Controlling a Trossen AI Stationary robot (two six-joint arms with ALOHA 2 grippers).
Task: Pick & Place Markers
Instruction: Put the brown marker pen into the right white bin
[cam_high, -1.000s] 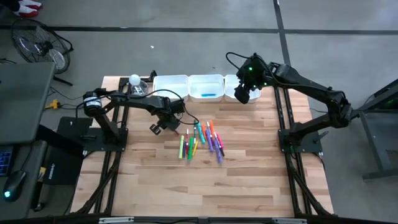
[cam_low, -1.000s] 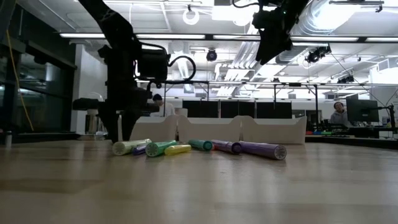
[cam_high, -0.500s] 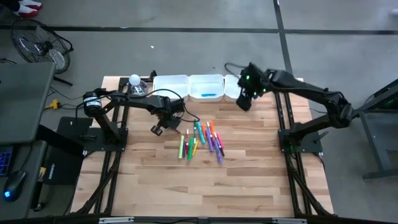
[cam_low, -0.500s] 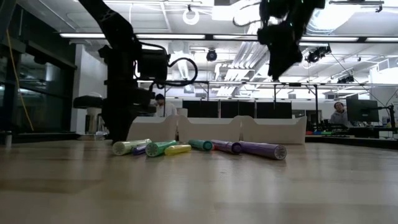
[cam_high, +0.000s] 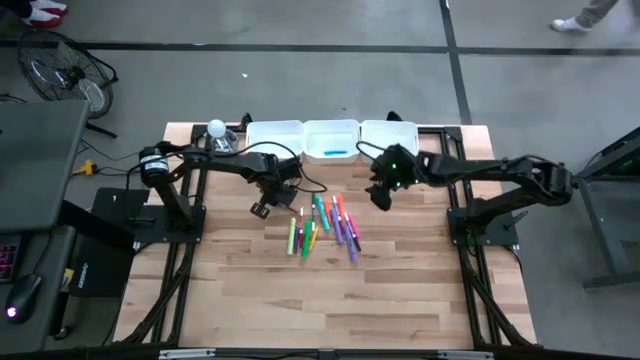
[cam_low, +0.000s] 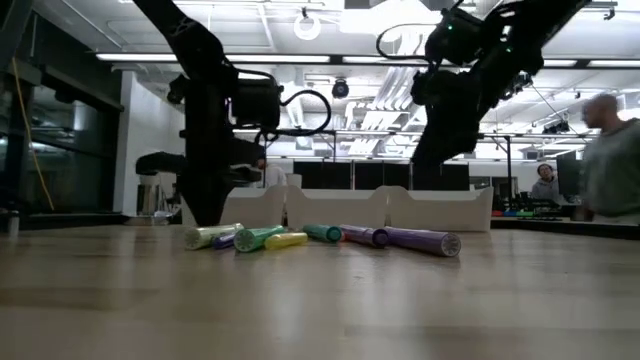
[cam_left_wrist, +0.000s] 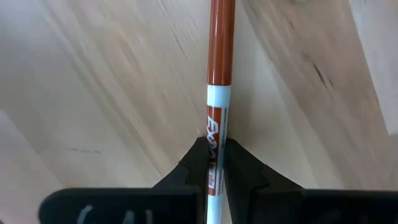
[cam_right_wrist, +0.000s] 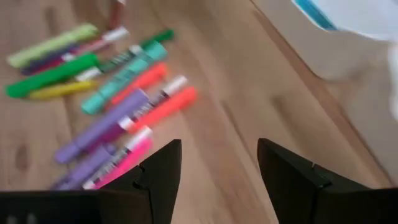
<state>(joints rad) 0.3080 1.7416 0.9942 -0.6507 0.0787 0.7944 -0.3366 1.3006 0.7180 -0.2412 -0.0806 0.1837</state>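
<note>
Bench: wood, 3 white trays along far edge. Markers lie loose mid-bench, mixed colours. Right tool hangs beside the pile, jaws wide, empty. Left tool pinches 1 orange-and-white marker at pile's left edge. Step: pick. Next move likely needs a lift, then carry to a tray.

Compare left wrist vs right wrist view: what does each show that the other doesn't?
Left wrist only: the left claw shut on a red marker with a white printed barrel, bare wood behind it.

Right wrist only: the open right claw above the marker pile of green, teal, purple, pink and orange-red pens, plus a white tray with something blue inside.

Both: the wooden table.
</note>
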